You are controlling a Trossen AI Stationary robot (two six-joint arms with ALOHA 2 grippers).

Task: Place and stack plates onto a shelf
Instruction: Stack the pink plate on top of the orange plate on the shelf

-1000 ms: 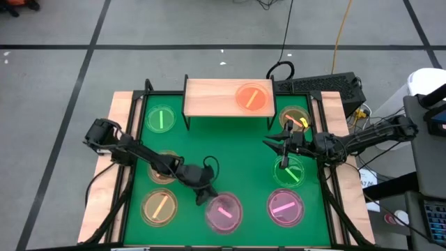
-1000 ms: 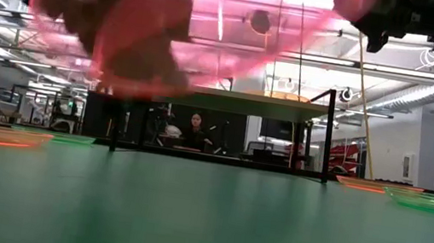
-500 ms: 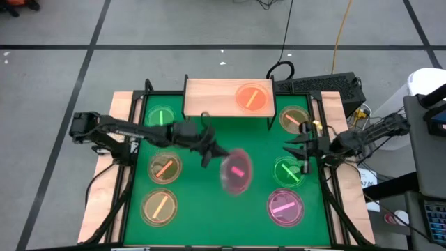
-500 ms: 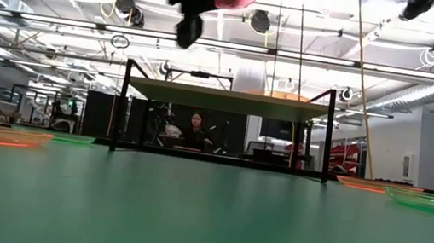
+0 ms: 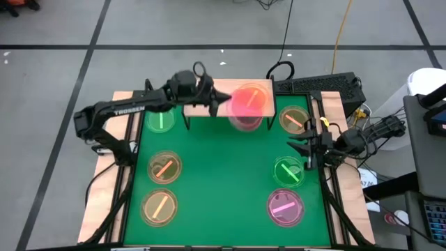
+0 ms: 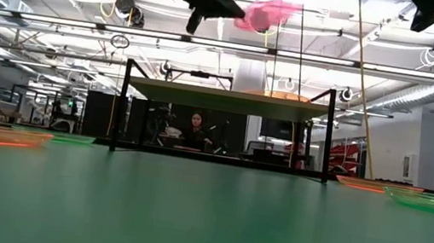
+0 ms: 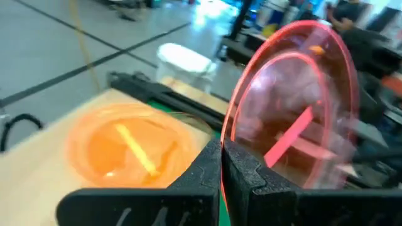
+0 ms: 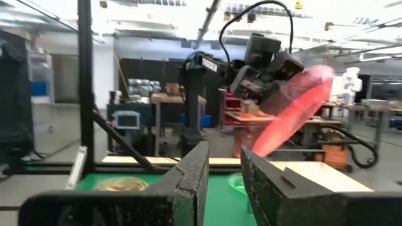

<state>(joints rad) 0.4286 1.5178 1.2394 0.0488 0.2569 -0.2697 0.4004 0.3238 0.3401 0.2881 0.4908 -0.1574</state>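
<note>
My left gripper (image 5: pixel 221 103) is shut on a pink plate (image 5: pixel 244 110) with a pink stripe, held in the air over the right part of the light-wood shelf (image 5: pixel 202 94). An orange plate (image 7: pixel 119 147) lies flat on the shelf just beyond it. The low view shows the pink plate (image 6: pixel 272 13) high above the shelf top (image 6: pixel 225 97). My right gripper (image 5: pixel 306 150) is open and hovers at the table's right side, between an amber plate (image 5: pixel 294 120) and a green plate (image 5: pixel 288 171). My left gripper pinches the pink plate's rim (image 7: pixel 227 135) between its two fingers, coming roughly level from the table's left. The plate is lifted clear, tilted steeply on edge, and sticks out beyond the fingertips toward the right.
Flat on the green table lie a green plate (image 5: pixel 159 120), two amber plates (image 5: pixel 164 167) (image 5: pixel 159 206) on the left and a pink plate (image 5: pixel 286 207) near right. The shelf's left half is bare wood. Black frame rails (image 5: pixel 132 174) edge the table. People sit in the room behind.
My left gripper has carried the pink plate up from the table's near middle toward the far edge, ending over the shelf's right part beside the orange plate, with the plate tipped on edge. My right gripper has drawn back toward the table's right edge, staying open.
</note>
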